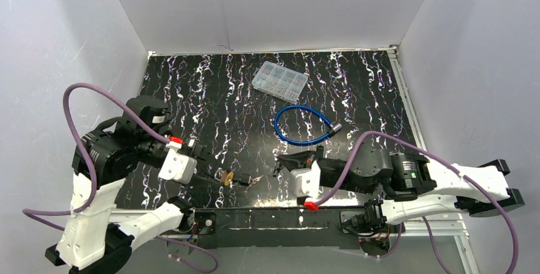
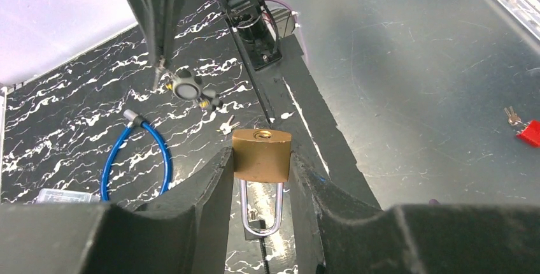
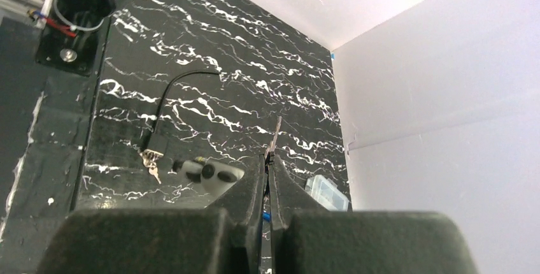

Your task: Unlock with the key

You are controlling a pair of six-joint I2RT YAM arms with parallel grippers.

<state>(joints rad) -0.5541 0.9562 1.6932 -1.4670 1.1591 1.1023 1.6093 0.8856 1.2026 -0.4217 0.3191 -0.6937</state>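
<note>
Left wrist view — left pincer (image 2: 260, 171) clamps padlock (image 2: 261, 153) keyhole-outward, likely so right pincer (image 3: 267, 163) — pinching the key (image 3: 277, 131) — can insert it.

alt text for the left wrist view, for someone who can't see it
A brass padlock is clamped between the left gripper's black fingers, keyhole end pointing up and silver shackle down. Beyond it on the black marbled table lie a blue cable lock and small keys.
</note>
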